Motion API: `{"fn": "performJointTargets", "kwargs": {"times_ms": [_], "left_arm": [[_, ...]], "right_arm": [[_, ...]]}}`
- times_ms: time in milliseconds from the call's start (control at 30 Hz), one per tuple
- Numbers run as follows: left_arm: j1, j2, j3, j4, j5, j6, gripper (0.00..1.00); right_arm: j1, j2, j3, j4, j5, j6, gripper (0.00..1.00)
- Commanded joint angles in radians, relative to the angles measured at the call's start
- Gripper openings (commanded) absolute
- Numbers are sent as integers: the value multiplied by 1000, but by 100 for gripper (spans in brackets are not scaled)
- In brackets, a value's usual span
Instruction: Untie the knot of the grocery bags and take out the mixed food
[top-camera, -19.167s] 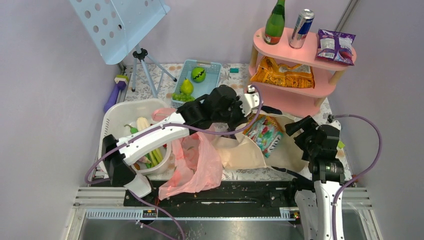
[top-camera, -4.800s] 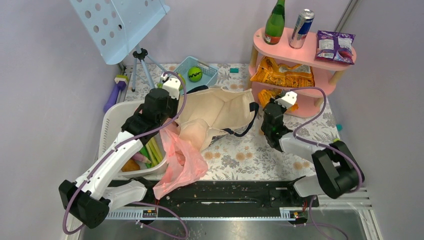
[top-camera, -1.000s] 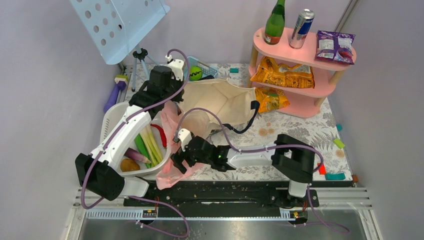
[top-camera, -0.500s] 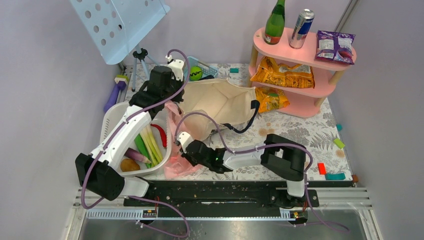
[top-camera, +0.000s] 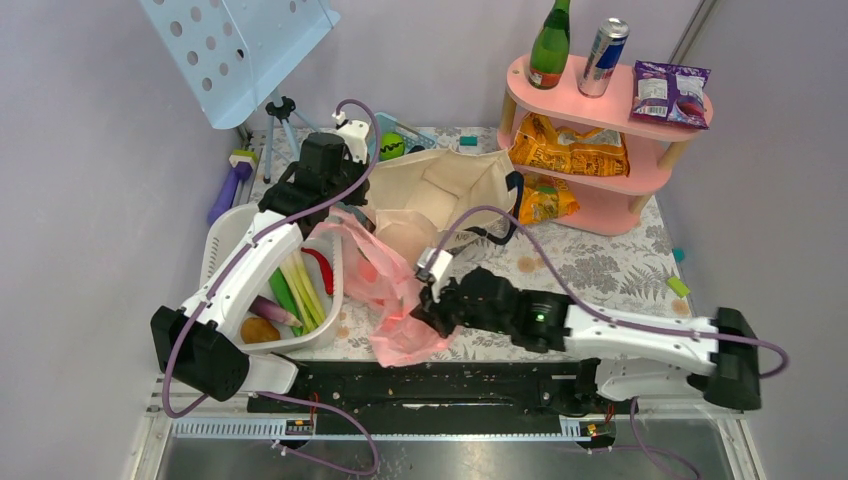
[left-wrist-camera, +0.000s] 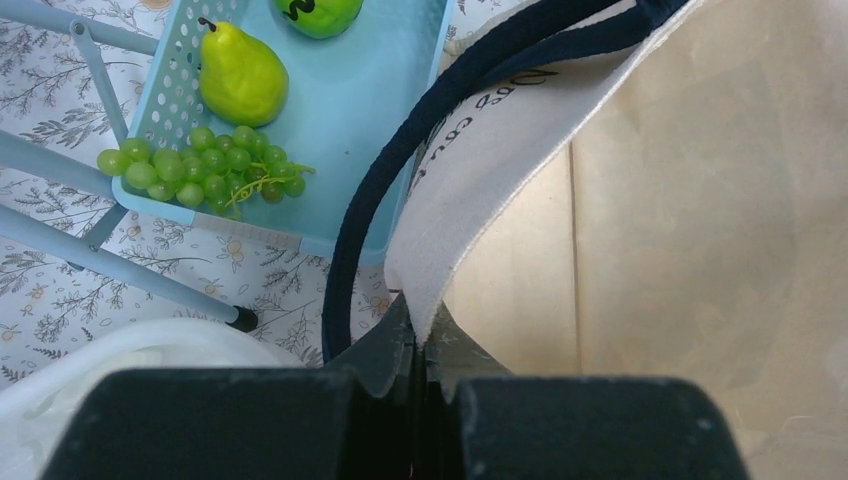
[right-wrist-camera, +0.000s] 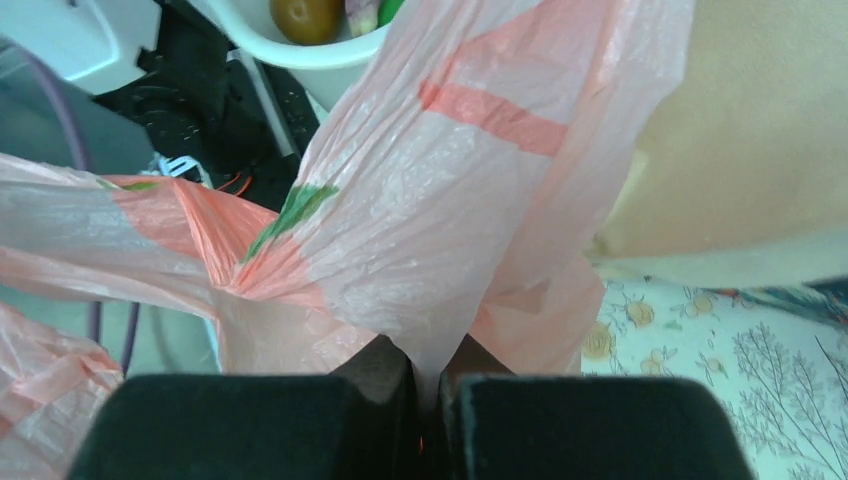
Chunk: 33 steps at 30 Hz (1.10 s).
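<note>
Floral-print counter (top-camera: 610, 270), lilac walls, clutter everywhere. Starting at the right tool (right-wrist-camera: 425, 375): it's pressed together on a fold of the pink plastic bag (right-wrist-camera: 450, 200), and as far as I can see it's pinching thin film and nothing else. In the top view the bag runs away from that pinch up and to the left, toward the white tub (top-camera: 213, 243). So its long axis is a diagonal, lower middle to upper left. The wrist view shows a twisted bunch (right-wrist-camera: 245, 280) just left of the tool, but I can't tell if that's a knot.

The left tool (left-wrist-camera: 418, 345) is clamped on the rim of the canvas tote (left-wrist-camera: 680, 200), right beside its black handle (left-wrist-camera: 340, 270). From there the tote stretches right toward the pink shelf (top-camera: 600, 115), long axis left to right. I can make out that its mouth faces up, toward the top camera. The leeks (top-camera: 303, 290) are lying in the tub.

My guess is the right arm is the nearer one for the pink bag, and a pull toward lower right would stretch it out along that diagonal.
</note>
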Motion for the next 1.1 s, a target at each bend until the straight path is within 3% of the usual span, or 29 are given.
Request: {"fn": "performJointTargets", "kwargs": {"times_ms": [0, 200, 333, 667, 933, 1067], "left_arm": [[8, -19, 10, 68, -7, 4, 0], [8, -12, 12, 64, -18, 7, 0], [8, -7, 12, 61, -33, 13, 0], [8, -3, 13, 55, -49, 28, 0], [8, -44, -16, 85, 33, 46, 0], [9, -44, -15, 84, 63, 46, 0]], "right_arm": [[-7, -170, 36, -301, -69, 41, 0], [-82, -402, 131, -445, -158, 89, 0], [-118, -482, 237, -518, -115, 73, 0], [-121, -501, 530, -812, 52, -52, 0], [-124, -457, 491, -830, 204, -147, 0], [-190, -411, 477, -825, 170, -183, 0]]}}
